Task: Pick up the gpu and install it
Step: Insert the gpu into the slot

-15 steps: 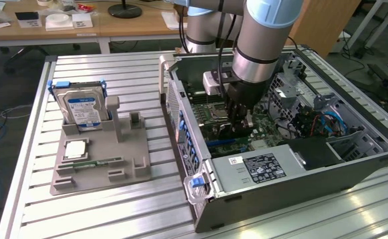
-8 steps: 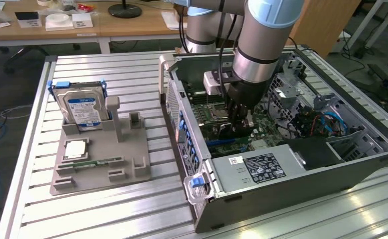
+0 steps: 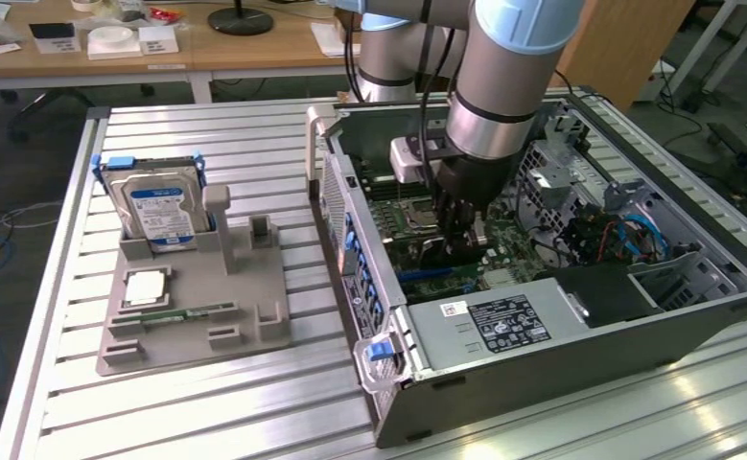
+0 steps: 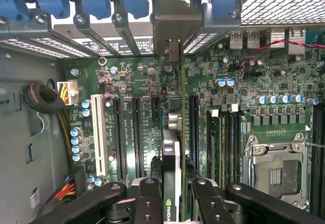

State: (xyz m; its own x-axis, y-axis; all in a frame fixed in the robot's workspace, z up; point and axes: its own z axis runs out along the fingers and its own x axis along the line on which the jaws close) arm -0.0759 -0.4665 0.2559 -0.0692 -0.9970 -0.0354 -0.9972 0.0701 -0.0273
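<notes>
Exterior view: your black gripper (image 3: 456, 230) sits inside the open grey computer case (image 3: 578, 345), above its green motherboard (image 3: 411, 230). The grey parts tray (image 3: 194, 335) holds a silver hard drive (image 3: 155, 206) and a narrow memory stick (image 3: 188, 314).

Wrist view: the jaws pinch the thin dark gpu (image 4: 171, 153) edge-on. Seating looks to be in hand and demands square alignment with the slot.

The arm (image 3: 507, 77) rises at the far edge of the tabletop (image 3: 220, 144), and its last link hangs straight down, with the wrist (image 3: 476, 182) vertical. Below it the gripper (image 4: 175, 186) points downward. Its two black fingers (image 4: 147, 198) are pressed against either face of the gpu (image 4: 171, 153), which they hold edge-on between them.
</notes>
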